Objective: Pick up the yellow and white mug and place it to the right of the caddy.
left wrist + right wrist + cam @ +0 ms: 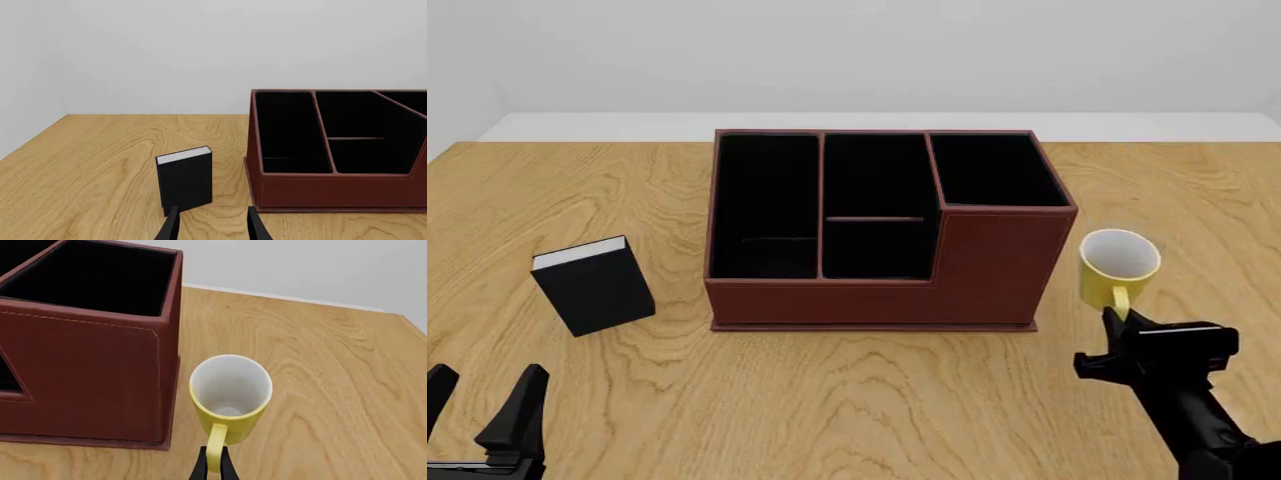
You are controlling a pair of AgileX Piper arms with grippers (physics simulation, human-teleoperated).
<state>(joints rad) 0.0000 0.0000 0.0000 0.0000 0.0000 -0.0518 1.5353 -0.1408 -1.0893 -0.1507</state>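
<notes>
Right of the caddy [881, 260], we pinch the yellow and white mug [1117, 268] by its handle with our right fingers [199, 469] to hold it upright just above the desk [868, 400].

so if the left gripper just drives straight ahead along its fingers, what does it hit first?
Probably the black book, standing upright just ahead of the open left gripper. It sits slightly off-centre, so one finger may clip it. The caddy lies beside that line.

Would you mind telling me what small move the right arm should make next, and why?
Probably lower the right gripper to the table, still closed: the mug is held upright just above the table just right of the caddy, apart from it, and the fingers pinch its handle.
</notes>
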